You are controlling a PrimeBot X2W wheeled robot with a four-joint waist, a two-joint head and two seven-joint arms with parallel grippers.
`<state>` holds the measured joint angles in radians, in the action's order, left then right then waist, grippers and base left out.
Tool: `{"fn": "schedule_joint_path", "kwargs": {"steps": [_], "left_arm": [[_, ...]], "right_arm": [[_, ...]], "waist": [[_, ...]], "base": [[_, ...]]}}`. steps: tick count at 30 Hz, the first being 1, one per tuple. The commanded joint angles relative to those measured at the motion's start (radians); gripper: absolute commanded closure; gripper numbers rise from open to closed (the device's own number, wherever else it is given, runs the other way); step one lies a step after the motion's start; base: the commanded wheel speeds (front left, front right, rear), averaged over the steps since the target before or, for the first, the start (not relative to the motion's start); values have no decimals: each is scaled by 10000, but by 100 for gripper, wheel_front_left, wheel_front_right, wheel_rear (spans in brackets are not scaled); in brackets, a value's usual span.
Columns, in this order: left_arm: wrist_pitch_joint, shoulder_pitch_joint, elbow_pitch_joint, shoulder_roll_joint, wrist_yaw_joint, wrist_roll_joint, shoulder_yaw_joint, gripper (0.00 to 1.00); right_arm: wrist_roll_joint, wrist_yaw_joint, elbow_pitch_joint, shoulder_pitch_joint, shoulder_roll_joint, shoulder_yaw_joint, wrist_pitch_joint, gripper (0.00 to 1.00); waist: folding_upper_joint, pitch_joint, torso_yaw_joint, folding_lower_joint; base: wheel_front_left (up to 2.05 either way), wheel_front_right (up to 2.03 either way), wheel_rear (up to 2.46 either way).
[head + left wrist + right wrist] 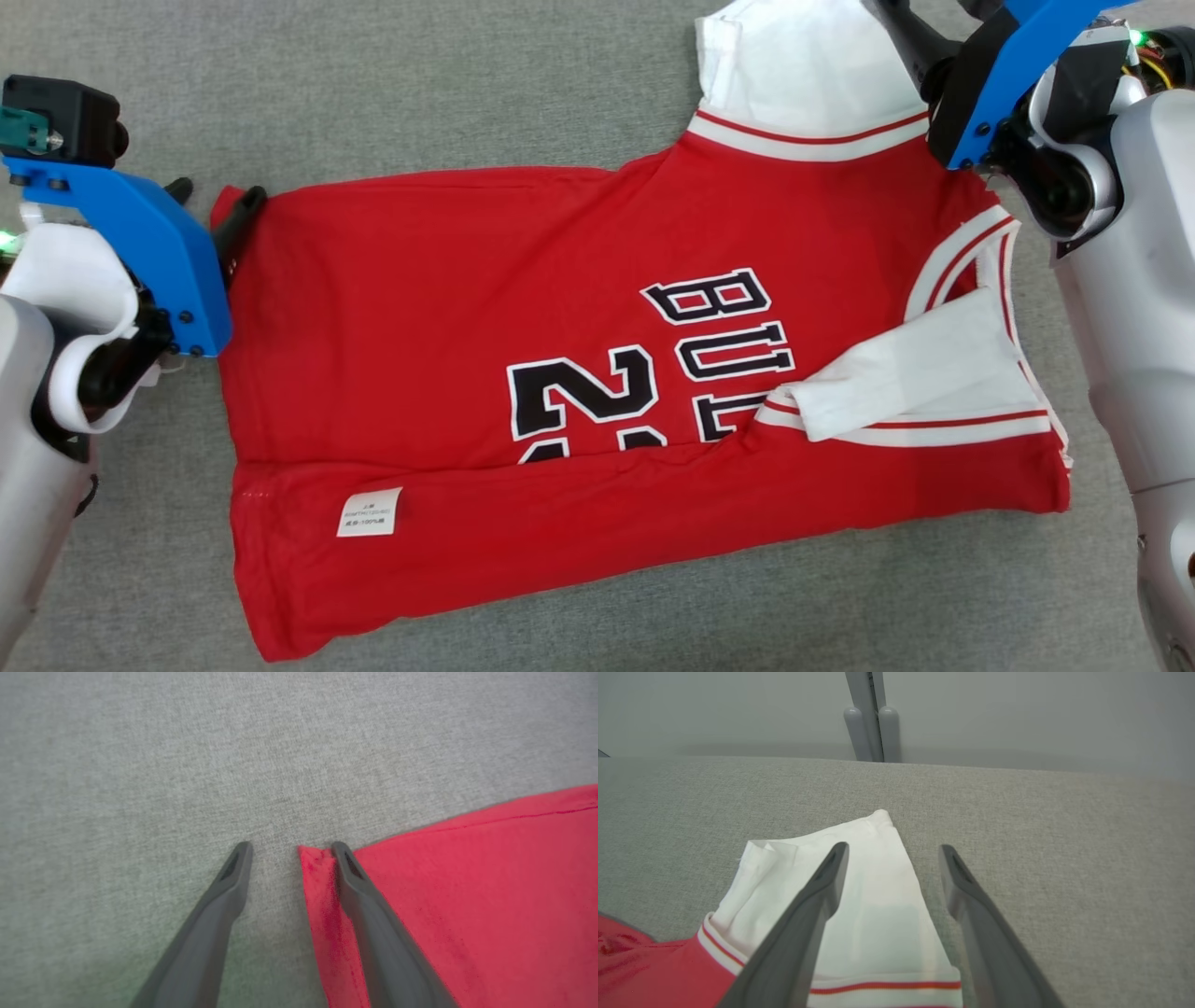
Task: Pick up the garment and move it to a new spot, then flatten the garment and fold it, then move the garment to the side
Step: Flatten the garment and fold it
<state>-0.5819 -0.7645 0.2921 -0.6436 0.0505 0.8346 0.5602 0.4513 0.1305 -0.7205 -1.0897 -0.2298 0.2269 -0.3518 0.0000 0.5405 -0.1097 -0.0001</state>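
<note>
Peering past the garment [878,896], right wrist view catches grey posts [864,718].

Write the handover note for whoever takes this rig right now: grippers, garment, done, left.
Left gripper: open, straddling the hem corner of the red jersey, nothing gripped.
Right gripper: open, over the far white sleeve, nothing gripped.
Jersey: flat on the grey cloth surface.
Done: near side folded over, care label showing; near sleeve folded in.
Left: fold the far sleeve and side, likely fold again, then move it aside.
</note>
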Motion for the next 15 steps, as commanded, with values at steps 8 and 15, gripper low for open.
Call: {"fn": "schedule_joint_path", "kwargs": {"steps": [8, 15], "left_arm": [[262, 276, 97, 791, 1, -220, 616, 100], [775, 0, 329, 1650, -419, -264, 977, 100]], "right_arm": [[-908, 5, -1017, -988, -180, -409, -697, 0], [-1989, 3, -2136, -1710, -166, -958, -1259, 0]], "waist": [[0, 400, 683, 1], [0, 696, 1386, 1]], "base": [[0, 0, 0], [0, 0, 0]]}}
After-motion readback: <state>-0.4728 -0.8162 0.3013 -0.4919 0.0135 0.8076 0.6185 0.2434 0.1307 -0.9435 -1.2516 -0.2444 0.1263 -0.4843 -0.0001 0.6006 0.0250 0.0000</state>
